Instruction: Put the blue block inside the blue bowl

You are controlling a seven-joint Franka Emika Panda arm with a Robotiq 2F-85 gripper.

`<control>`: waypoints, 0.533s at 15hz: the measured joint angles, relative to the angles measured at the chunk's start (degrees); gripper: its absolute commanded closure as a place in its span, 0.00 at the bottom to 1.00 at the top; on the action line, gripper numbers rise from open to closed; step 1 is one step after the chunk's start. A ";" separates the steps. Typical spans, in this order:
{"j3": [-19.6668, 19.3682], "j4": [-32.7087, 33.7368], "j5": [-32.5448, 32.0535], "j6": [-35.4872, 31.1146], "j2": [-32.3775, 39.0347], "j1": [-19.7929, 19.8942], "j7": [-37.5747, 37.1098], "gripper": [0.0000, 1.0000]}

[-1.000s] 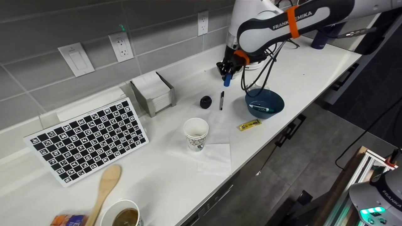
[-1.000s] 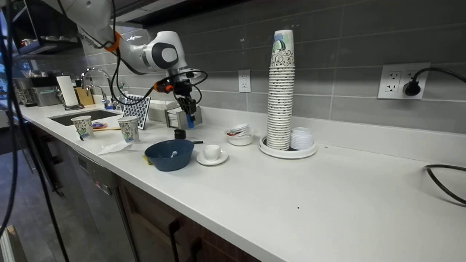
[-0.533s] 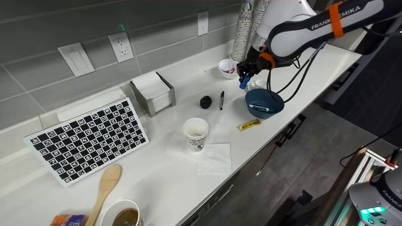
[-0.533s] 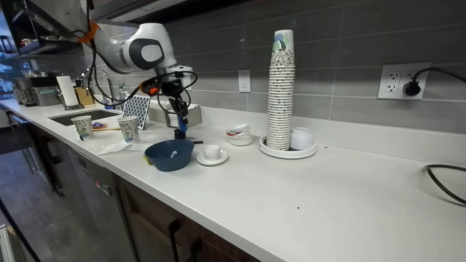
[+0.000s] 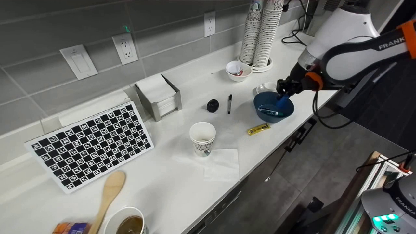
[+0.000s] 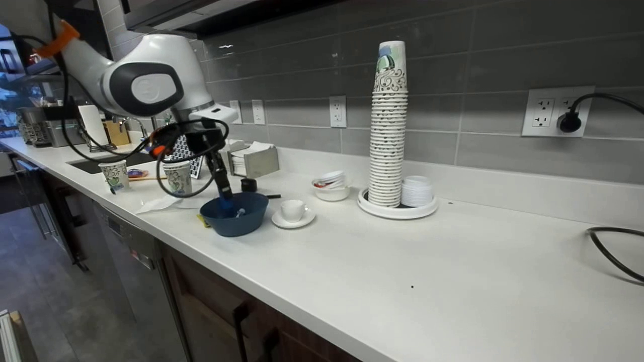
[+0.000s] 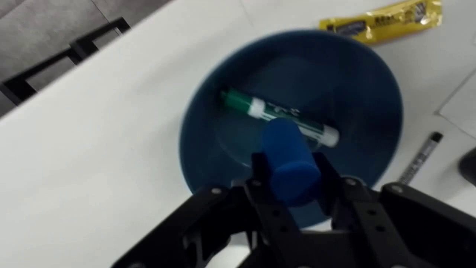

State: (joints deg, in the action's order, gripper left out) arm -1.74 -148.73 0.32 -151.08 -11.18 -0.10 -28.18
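Observation:
The blue block is a bright-blue cylinder. My gripper is shut on it, one black finger on each side. The dark-blue bowl lies behind the block in the wrist view, with a green marker inside it. In both exterior views the gripper is tilted over the bowl. The block reaches down inside the rim. I cannot tell whether it touches the bowl's floor or the marker.
A white cup on a saucer stands close beside the bowl. A yellow packet, a dark pen and a black round object lie near it. Paper cups stand farther along the counter, whose front edge runs near the bowl.
The arm has carried the blue block from near the napkin holder side to over the bowl and lowered it to the rim. The block stays in the gripper; the bowl has not moved.

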 measured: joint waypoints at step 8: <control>6.08 -6.69 1.87 -6.10 -4.05 1.43 -2.51 0.92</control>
State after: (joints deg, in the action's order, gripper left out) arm 4.35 -155.41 2.19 -157.17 -15.24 1.33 -30.69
